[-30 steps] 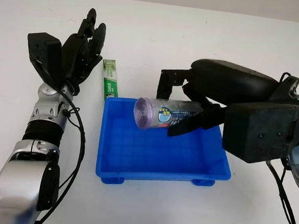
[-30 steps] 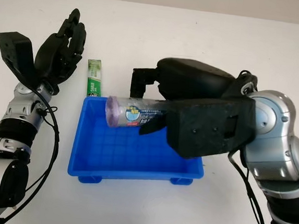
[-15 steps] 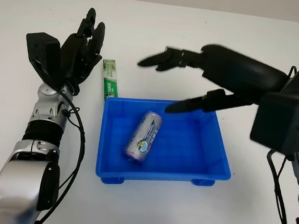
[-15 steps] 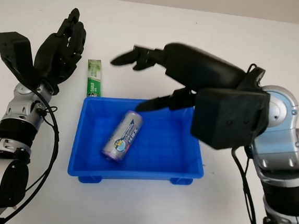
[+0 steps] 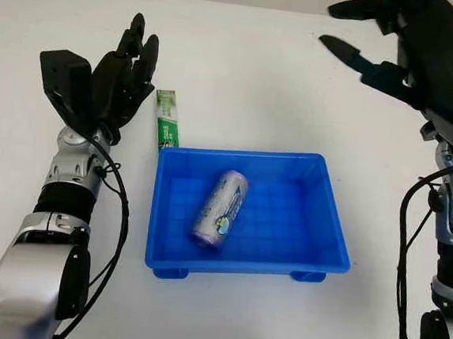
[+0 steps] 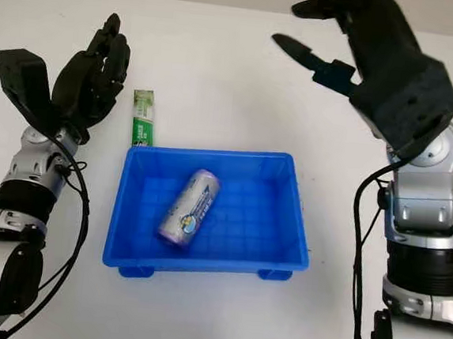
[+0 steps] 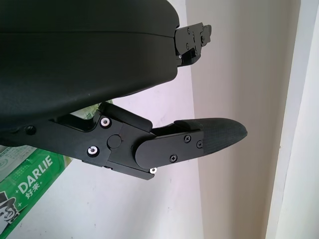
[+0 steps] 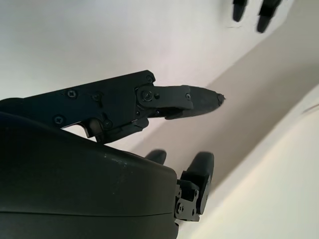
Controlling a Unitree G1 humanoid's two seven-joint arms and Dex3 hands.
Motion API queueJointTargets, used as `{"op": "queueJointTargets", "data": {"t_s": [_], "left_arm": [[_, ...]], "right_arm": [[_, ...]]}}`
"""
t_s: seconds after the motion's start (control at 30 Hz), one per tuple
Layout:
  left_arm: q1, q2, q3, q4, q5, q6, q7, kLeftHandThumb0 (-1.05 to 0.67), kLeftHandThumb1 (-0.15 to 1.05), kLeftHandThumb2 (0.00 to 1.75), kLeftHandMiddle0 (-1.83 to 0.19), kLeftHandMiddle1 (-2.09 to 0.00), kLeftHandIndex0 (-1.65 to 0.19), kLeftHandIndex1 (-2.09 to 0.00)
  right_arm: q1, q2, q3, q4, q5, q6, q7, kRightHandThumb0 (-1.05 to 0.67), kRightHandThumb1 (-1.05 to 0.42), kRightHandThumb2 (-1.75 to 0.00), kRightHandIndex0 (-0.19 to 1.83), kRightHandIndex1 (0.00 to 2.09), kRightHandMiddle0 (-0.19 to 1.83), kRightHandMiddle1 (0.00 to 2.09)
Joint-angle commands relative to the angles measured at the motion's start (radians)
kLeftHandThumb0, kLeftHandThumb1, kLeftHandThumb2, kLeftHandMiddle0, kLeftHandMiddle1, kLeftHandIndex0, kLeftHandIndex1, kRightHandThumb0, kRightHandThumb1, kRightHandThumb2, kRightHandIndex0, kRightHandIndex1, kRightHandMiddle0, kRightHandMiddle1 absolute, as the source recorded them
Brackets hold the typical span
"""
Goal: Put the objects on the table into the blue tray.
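My left hand [image 5: 123, 77] is raised at about ten o'clock on the white bench [image 5: 243, 76], holding nothing, its fingers uncurled and pointing toward twelve. Just beside it, toward three o'clock, a green packet [image 5: 166, 119] lies flat on the bench (the left wrist view catches part of its label, which reads DARLIE [image 7: 30, 179]). The packet's near end lies at the tray's ten o'clock corner; I cannot tell whether the two touch.

The blue tray [image 5: 329, 226] sits at the middle of the bench, a little toward six o'clock. Inside it a can [image 5: 221, 209] with a purple end lies on its side in the half toward nine o'clock, tilted so that the purple end points to about seven o'clock and the other end to one o'clock. It rests on the tray's floor, clear of the walls.

My right hand [image 6: 364, 43] is up at about one o'clock, high above the bench and well apart from the tray, released and holding nothing. Its arm [image 6: 423, 234] rises along the three o'clock side.
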Motion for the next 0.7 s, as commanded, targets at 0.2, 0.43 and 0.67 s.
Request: {"op": "queueJointTargets", "data": {"t_s": [0.2,0.43,0.67], "left_arm": [[0.012,0.017,0.0,-0.002,0.014,-0.019,0.007,-0.74,1.05,0.59,0.19,-0.02,0.19,-0.01],[0.021,0.031,-0.001,-0.032,0.014,-0.048,-0.008,-0.71,1.05,0.58,0.18,-0.05,0.18,-0.04],[-0.038,0.121,0.017,0.044,-0.023,-0.09,-0.202,-0.65,1.05,0.4,0.13,-0.07,0.1,-0.08]], "right_arm": [[0.083,0.012,-0.052,0.058,0.062,0.036,-0.027,-0.63,-1.05,-0.65,-0.19,0.15,-0.18,0.15],[0.12,0.039,-0.067,0.098,0.11,0.077,-0.049,-0.67,-1.05,-0.68,-0.19,0.0,-0.19,0.02],[0.14,0.06,-0.061,0.079,0.117,0.101,-0.074,-0.69,-1.05,-0.65,-0.19,0.01,-0.19,0.04]]}}
